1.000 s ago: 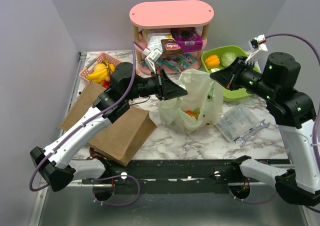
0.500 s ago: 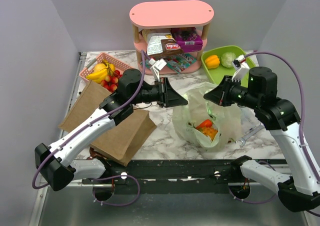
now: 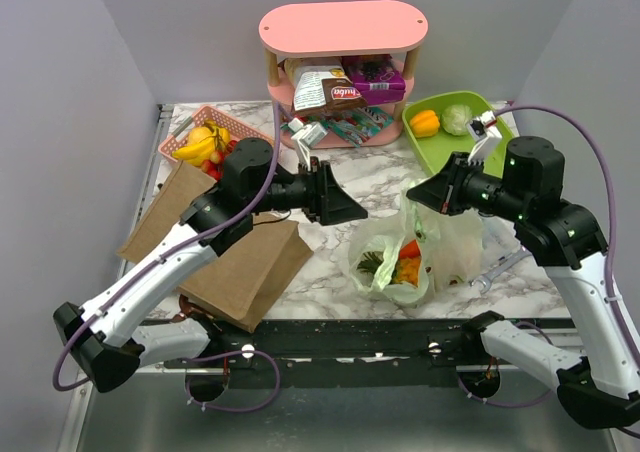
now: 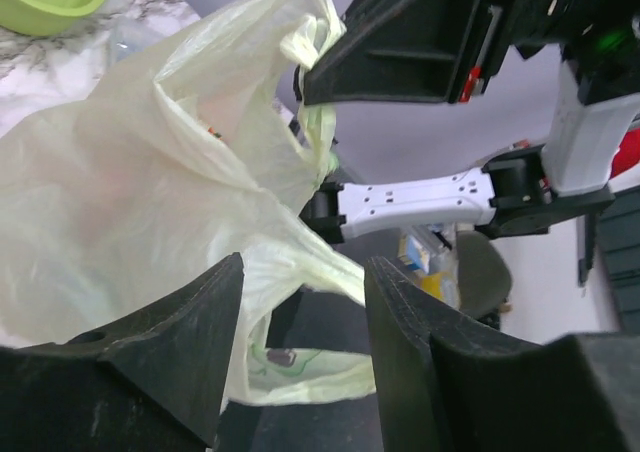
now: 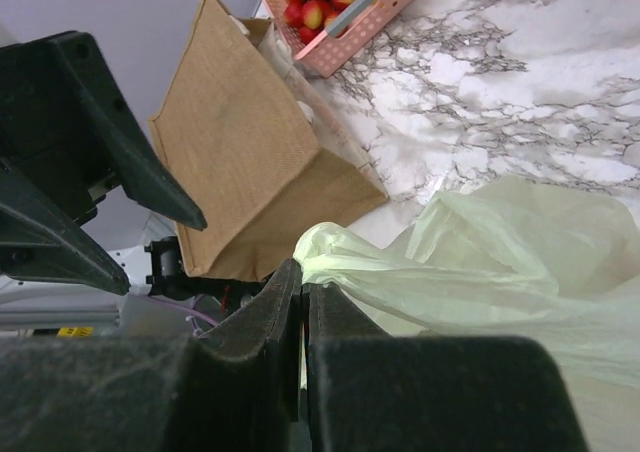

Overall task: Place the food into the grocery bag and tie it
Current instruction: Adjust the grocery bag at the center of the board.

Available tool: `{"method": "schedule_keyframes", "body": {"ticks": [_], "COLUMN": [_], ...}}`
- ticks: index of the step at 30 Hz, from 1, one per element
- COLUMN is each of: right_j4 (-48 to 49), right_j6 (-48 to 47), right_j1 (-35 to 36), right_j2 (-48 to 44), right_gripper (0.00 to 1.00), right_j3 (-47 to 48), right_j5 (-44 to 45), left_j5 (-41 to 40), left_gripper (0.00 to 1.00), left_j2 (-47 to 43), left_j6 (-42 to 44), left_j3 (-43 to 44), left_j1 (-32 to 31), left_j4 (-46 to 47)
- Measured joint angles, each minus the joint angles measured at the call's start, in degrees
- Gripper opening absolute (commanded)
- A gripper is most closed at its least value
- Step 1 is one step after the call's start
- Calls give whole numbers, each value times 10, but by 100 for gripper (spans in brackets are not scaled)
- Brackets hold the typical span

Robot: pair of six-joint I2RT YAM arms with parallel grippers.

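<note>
Right of the grocery bag (image 3: 448,240), seemingly a half-hidden wrench (image 3: 502,265).

On the marble table (image 3: 385,167), the thin pale-green plastic grocery bag (image 3: 455,242) sits front and right of centre with red and orange food (image 3: 408,262) inside, a flat brown paper bag (image 3: 235,267) well to its left and a metal wrench (image 3: 500,265) just right of it. Behind the paper bag stands a pink plastic basket (image 3: 200,112) of fruit (image 3: 200,144). The pink two-tier shelf (image 3: 343,27) at rear centre carries a white-and-brown snack pack (image 3: 318,84) left of a purple box (image 3: 375,75), and a lime-green tray (image 3: 460,96) lies to the shelf's right.
</note>
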Motion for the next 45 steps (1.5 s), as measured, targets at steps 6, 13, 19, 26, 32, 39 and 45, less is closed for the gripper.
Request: {"method": "schedule_keyframes", "body": {"ticks": [6,13,19,26,32,39,45], "right_j4": [-1,-37,-96,-136,-136,-136,-136], "right_j6": [0,0,-3,-4,-4,-4,-4], "right_j1": [0,0,0,0,0,0,0], "right_j2": [-15,-45,-73,-96,-87,-85,-85], "right_gripper": [9,8,8,8,7,7,7], "right_j3": [-8,-39,-39,-39,-39,-39,-39], "right_j5": [-8,-6,16,41,46,47,47], "left_j5": [-16,-12,-10,-10,-9,13,22], "left_gripper": [40,36,58,75,78,82,80], "left_j2": [-65,-129,-85,-46,-64,-75,-40], "left_j6": [90,163,204,236,248,246,227], "left_j3": [-5,-56,-57,-14,19,-12,-31], "left_j1": [0,-7,-68,-127,-128,-136,-177], "left_j4": [-95,-144,-159,-181,-193,-180,-147]}}
